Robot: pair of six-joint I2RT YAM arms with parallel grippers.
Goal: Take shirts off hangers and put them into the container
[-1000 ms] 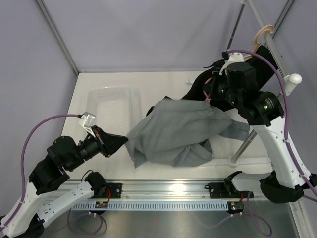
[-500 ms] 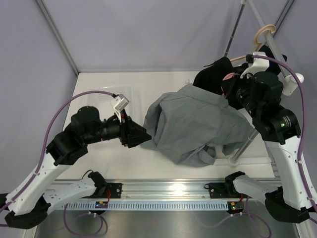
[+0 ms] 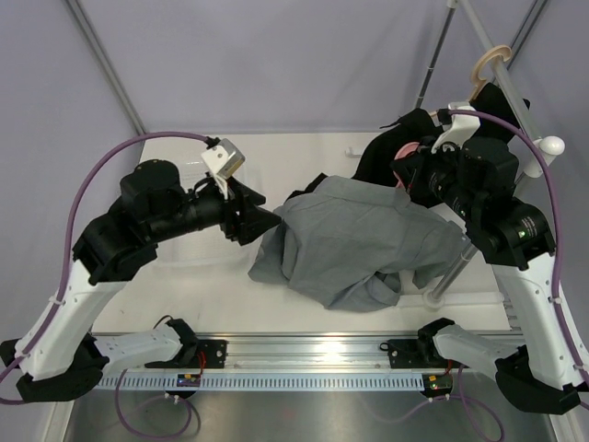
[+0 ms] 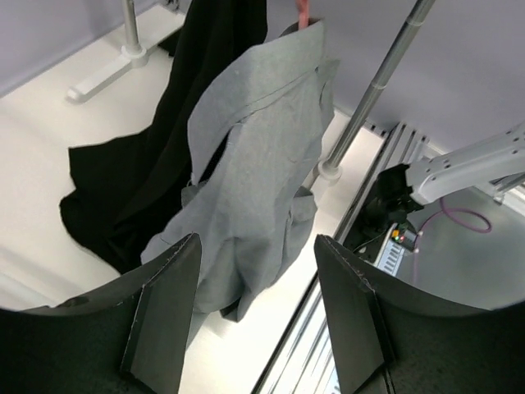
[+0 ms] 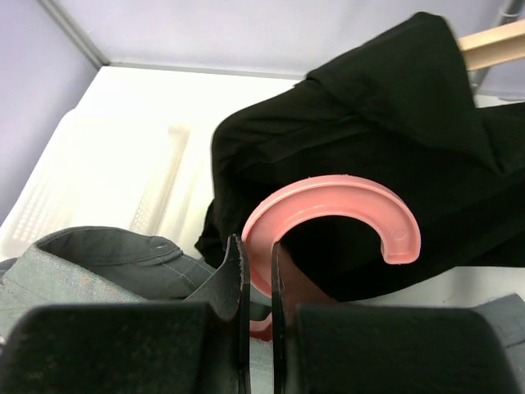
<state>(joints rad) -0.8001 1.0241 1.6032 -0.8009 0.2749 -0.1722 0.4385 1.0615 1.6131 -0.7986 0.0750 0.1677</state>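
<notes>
L gripper (image 4: 256, 250) is held open, nothing between its jaws, just beside the grey shirt (image 3: 354, 241), which hangs from the pink hanger (image 5: 328, 195). R gripper (image 5: 256, 271) is clamped on that hanger's neck. Risk: if the cloth is pulled sideways, the collar could be snagged, or the black shirt (image 5: 369, 123) dragged along. The container (image 5: 174, 164) is shown by the R wrist view; in the top view it is largely hidden by the L arm.
</notes>
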